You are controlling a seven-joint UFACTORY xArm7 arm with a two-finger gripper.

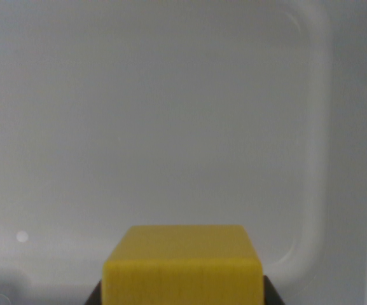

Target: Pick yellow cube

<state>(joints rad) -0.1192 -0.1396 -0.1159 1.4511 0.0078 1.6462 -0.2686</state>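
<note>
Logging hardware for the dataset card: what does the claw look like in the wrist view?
Barely any of it shows. Only two dark, near-black slivers of the claw poke out at the bottom edge, one on each side of the cube. Their edges look angled. No cables, markings or the arm itself are in view; the rest is cut off by the frame.

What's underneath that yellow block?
Below the yellow cube lies a pale white tray with a raised, rounded rim. Dark gripper parts show at both of the cube's lower corners. Whatever is directly beneath the cube is covered by the cube itself.
</note>
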